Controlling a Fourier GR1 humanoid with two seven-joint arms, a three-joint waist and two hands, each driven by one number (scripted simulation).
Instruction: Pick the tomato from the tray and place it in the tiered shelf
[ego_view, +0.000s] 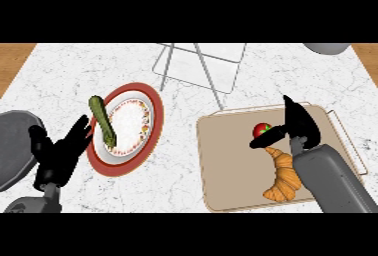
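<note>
Two hands come in from the near edge over a white marbled table (184, 145). Nearest on the left, the left hand (53, 152) rests open at the near left, its fingers (77, 131) straight and spread, pointing far and right toward the rim of a red-rimmed plate (100, 162); whether they touch the rim cannot be told, and the hand holds nothing. On the right, a tan tray (229, 165) lies on the table. At its near right part lies a croissant (284, 177), partly hidden by the grey forearm of the right arm. Just beyond the croissant, the right hand (299, 125) hangs over the tray, its thumb reaching out to the left and its fingers (291, 107) straight and close together, pointing far. The tomato (261, 130), red with a green top, sits on the tray in the gap between the thumb and the fingers, right against the hand; the fingers are not curled round it, and whether they touch it cannot be told. On the plate, a green vegetable (102, 120) lies along the left side, its far end over the rim. Farther off, at the middle of the table, stands the tiered shelf (199, 65), a grey wire frame, well apart from the tomato. A grey round object (328, 47) shows at the far right edge.
</note>
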